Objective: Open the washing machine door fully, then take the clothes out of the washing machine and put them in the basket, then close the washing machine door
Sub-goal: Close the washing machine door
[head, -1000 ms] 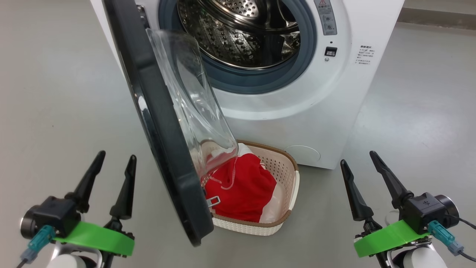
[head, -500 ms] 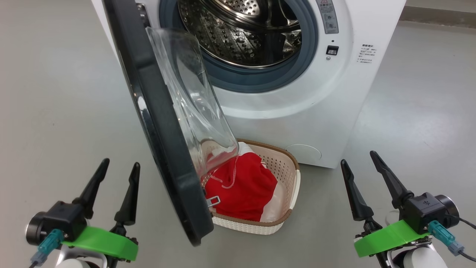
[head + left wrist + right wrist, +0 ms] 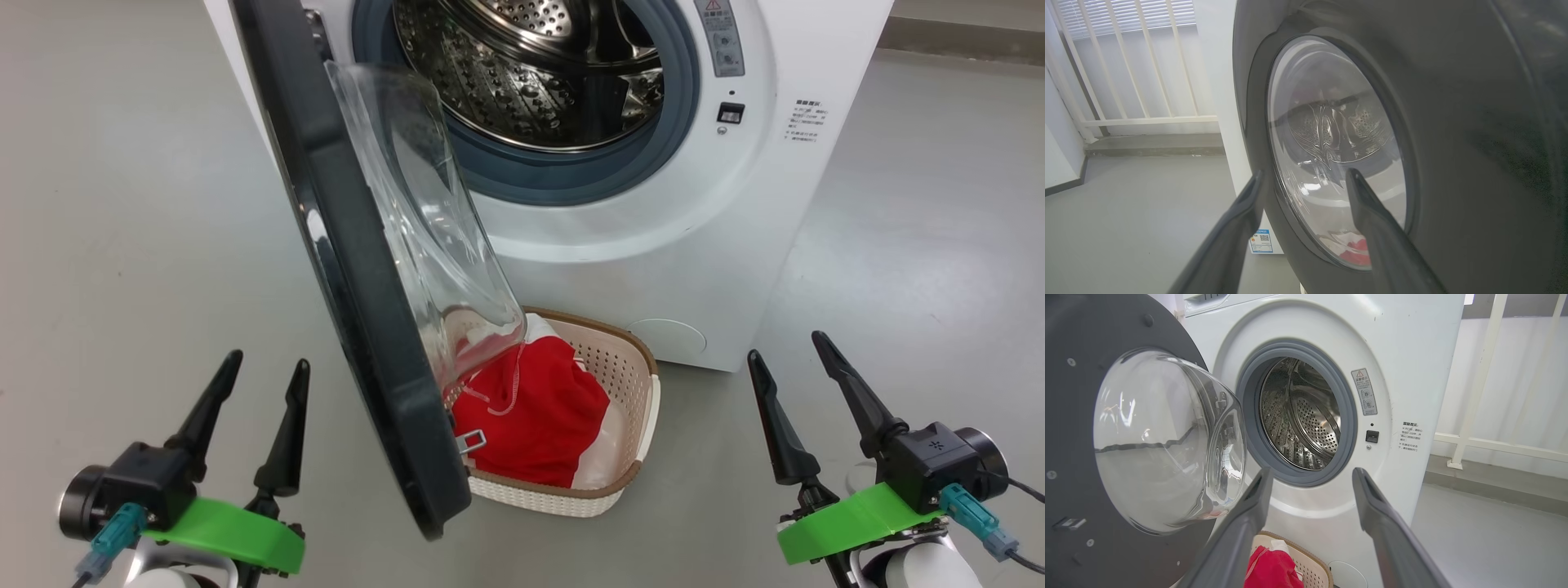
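Bright red clothes [image 3: 531,416] of soft fabric with white panels lay heaped in the small cream-white perforated plastic basket [image 3: 555,496] with a brown rim. It sat on the grey floor [image 3: 122,204], just beside the foot of the white front-loading washing machine [image 3: 735,245]. The perforated steel drum [image 3: 522,73] looked empty as far as the head and right wrist views reached into it. The large round washing machine door [image 3: 351,269], a glossy black rim around a bulging clear glass bowl, stood swung out from the machine's left side. It was nearly edge-on to the head camera and hid the basket's left end.

Little had changed over the last second. Door, basket and clothes kept their places, and the faint shift of the whole head picture was the camera's own. The left gripper [image 3: 269,359] had sunk slightly and edged toward the door. Its two long dark fingers were spread wide with nothing between them, and in the left wrist view they pointed at the door's outer face, near it but apart. The right gripper [image 3: 784,343] had not moved, and its fingers were splayed just as wide and empty.

Unloading therefore seemed finished, with only the closing left. The left arm appeared to be lining up to push the door's outer face shut.
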### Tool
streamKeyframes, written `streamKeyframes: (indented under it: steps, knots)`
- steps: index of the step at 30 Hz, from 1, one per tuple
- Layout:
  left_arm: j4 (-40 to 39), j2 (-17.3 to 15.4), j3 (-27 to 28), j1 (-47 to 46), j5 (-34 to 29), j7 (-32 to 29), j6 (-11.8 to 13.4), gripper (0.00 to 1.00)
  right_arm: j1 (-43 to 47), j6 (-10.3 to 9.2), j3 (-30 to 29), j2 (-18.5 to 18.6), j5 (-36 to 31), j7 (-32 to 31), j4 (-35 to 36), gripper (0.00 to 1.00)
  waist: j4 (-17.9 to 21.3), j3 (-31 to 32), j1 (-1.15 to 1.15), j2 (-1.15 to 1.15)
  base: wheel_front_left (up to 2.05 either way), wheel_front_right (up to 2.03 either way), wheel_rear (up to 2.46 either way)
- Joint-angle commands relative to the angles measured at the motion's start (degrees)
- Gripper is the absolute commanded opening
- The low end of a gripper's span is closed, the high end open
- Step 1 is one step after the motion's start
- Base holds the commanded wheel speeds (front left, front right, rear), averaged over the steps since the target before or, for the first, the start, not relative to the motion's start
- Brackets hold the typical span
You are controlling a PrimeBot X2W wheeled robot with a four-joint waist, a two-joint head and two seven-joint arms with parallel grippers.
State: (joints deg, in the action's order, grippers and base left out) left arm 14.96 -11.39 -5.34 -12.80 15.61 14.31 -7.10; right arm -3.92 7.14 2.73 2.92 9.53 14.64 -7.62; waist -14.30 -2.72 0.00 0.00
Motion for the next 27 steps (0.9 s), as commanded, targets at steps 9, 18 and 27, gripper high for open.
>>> streamKeyframes:
  steps: [9,18,27]
  knots:
    - [-0.99,-1.89,0.36,-1.4,-0.19,0.69,-0.37,0.0,-1.57,0.35,1.63,-0.04,0.22,0.36,1.32,1.0,-0.16,0.0,0.0,0.0,0.0,0.0,0.0]
    - [-1.62,0.65,0.64,-4.39,20.99,-0.3,-0.38,0.0,-1.39,0.35,1.6,-0.04,0.1,0.36,1.28,1.0,-0.34,0.05,0.0,0.0,0.0,0.0,0.0]
    - [-4.84,3.56,7.59,-9.95,55.26,-16.54,0.21,0.0,-1.83,0.35,1.74,-0.04,-0.32,0.36,1.08,1.0,-0.03,-0.52,0.0,0.0,0.0,0.0,0.0]
